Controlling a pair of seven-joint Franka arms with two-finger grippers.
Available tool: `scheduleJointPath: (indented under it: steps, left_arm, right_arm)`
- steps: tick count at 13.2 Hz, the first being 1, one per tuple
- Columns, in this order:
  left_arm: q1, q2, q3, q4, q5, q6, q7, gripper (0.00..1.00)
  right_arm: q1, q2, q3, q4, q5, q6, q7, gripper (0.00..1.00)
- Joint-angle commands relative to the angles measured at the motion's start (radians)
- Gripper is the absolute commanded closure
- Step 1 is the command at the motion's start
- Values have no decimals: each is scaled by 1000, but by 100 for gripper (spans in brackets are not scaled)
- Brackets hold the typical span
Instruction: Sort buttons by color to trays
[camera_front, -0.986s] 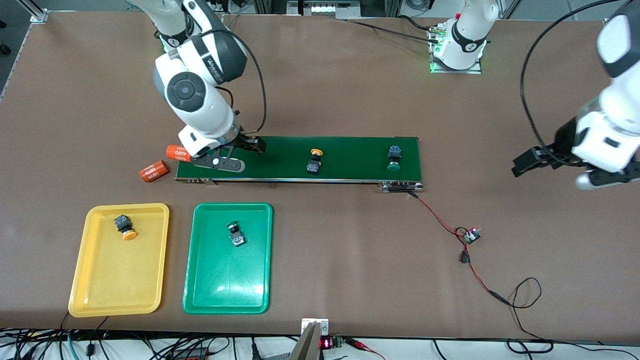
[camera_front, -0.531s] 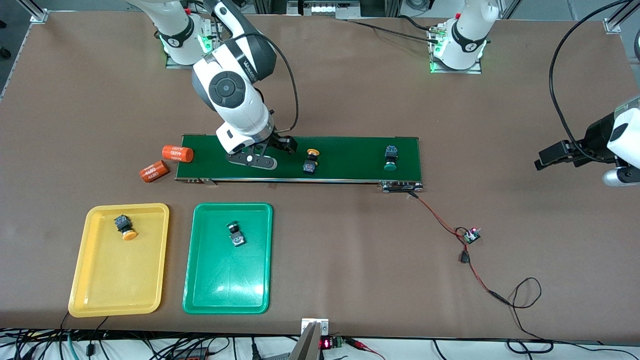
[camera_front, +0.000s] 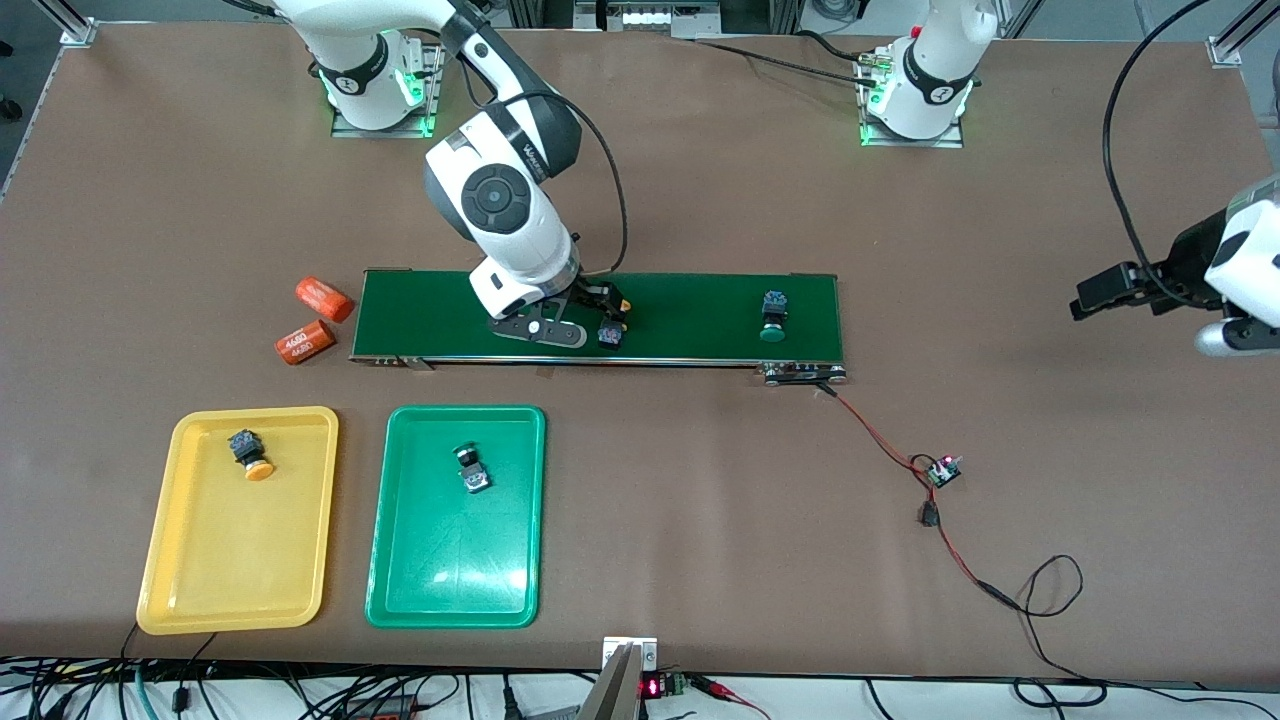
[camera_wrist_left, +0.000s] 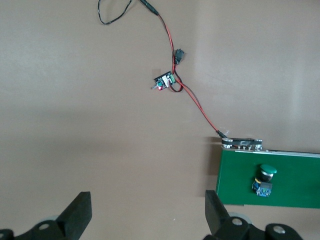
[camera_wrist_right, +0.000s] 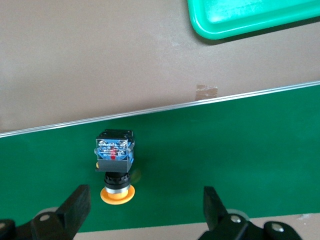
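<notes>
On the brown table (camera_front: 700, 520), the yellow tray (camera_front: 190, 590) and green tray (camera_front: 440, 590) each hold a button. The right gripper (camera_front: 600, 312), jaws apart, hovers over the belt's (camera_front: 690, 315) yellow button (camera_wrist_right: 115, 162); a green button (camera_front: 772, 315) lies farther along. The left gripper (camera_front: 1095, 295) waits, jaws spread.

The conveyor belt (camera_front: 680, 345) lies across the middle of the worktop (camera_front: 700, 560). Two buttons rest on it: one (camera_front: 611, 331) under the right hand (camera_front: 590, 312), another (camera_front: 772, 317) toward the left arm's end. Two trays sit nearer the front camera, side by side, each holding one button (camera_front: 250, 452) (camera_front: 470, 468). Two cylinders (camera_front: 312, 320) lie just off the belt's right-arm end. The left hand (camera_front: 1095, 297) hangs over bare worktop.
</notes>
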Motion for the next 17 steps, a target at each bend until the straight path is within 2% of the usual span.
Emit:
scheduleJointPath:
  steps: [1, 3, 5, 10, 17]
  left_arm:
    - [0, -55, 14, 4, 22, -31, 17, 0]
    - [-2, -46, 17, 12, 43, -25, 51, 0]
    - [-3, -48, 8, 16, 120, -26, 78, 0]
    - [0, -43, 14, 52, 39, -26, 33, 0]
    - [1, -51, 17, 55, 33, -71, 42, 0]
  right_arm:
    - [15, 22, -15, 26, -63, -9, 10, 0]
    - [14, 22, -15, 27, -79, -15, 4, 0]
    - [15, 22, -19, 27, -106, -20, 2, 0]
    - [15, 22, -21, 35, -105, -19, 3, 0]
    - [14, 59, -21, 37, -128, -8, 14, 0]
